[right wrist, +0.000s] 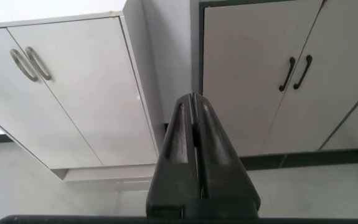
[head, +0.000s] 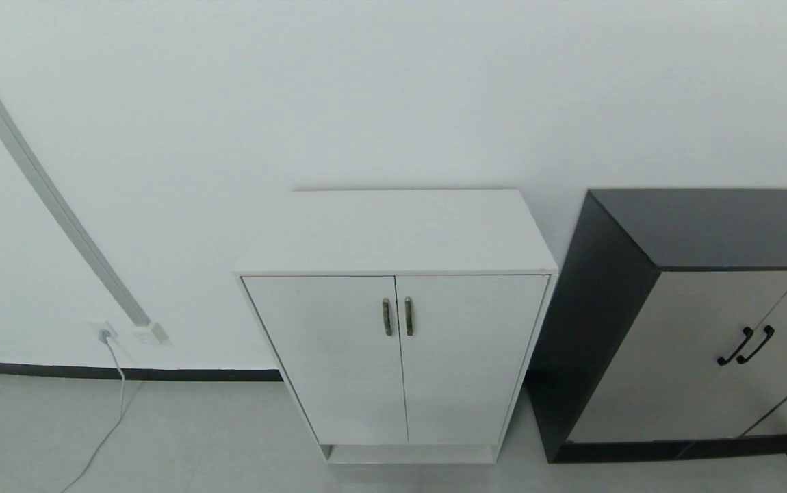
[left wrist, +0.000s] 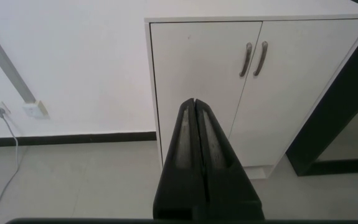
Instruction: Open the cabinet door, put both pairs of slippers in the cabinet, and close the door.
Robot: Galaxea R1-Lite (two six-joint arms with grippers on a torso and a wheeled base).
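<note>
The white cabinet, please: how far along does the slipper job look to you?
Done: nothing certain; both doors of the white cabinet are shut, so its contents are hidden. In hand: nothing; the left gripper and right gripper are shut, empty, clear of the handles. Left, unless it is already finished: opening a door, loading both pairs, closing it.

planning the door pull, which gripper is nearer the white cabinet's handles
Left, likely. Left gripper faces the left door beside the handles; right gripper faces the gap by the dark cabinet.

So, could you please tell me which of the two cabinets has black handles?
The dark-framed cabinet on the right, with grey doors; the white cabinet beside it has metal-coloured handles instead.
</note>
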